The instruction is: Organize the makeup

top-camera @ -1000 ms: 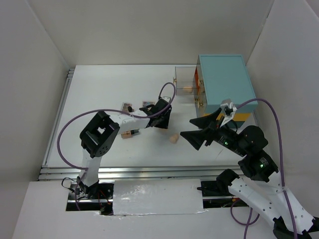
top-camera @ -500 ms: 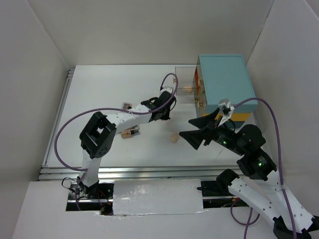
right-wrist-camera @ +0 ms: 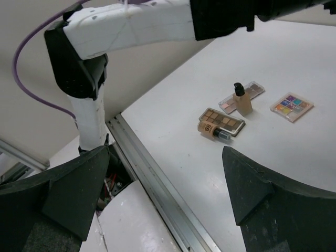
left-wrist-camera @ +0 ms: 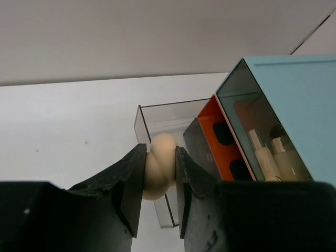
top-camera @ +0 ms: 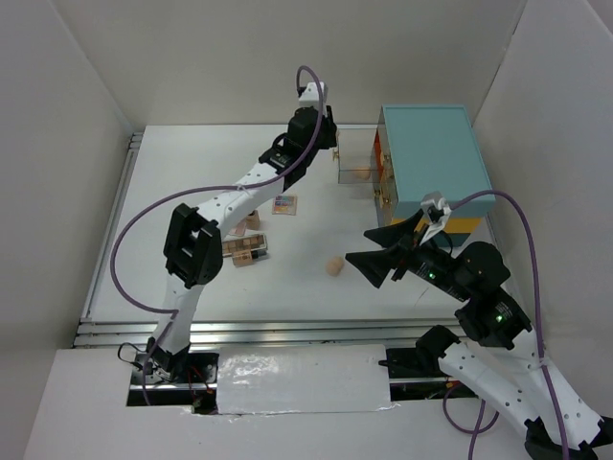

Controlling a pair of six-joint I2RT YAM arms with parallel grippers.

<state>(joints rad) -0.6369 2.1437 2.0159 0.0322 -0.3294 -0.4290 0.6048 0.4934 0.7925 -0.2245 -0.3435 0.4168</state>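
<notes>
Now peach egg-shaped sponge (left-wrist-camera: 159,170), pinched at waist in left end effector (left-wrist-camera: 160,155); right end effector (right-wrist-camera: 165,163) spread wide

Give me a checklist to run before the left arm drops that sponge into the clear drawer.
1. Grip: ok. The left gripper is shut on the peach sponge.
2. Drawer open: ok. The clear drawer stands pulled out of the teal case.
3. Sponge above the drawer: cannot tell. The wrist view shows the drawer beyond the fingers.
4. Room inside: ok. Only one other sponge shows in it.
5. Right gripper out of the way: ok. It is open, empty and apart from the drawer.
</notes>
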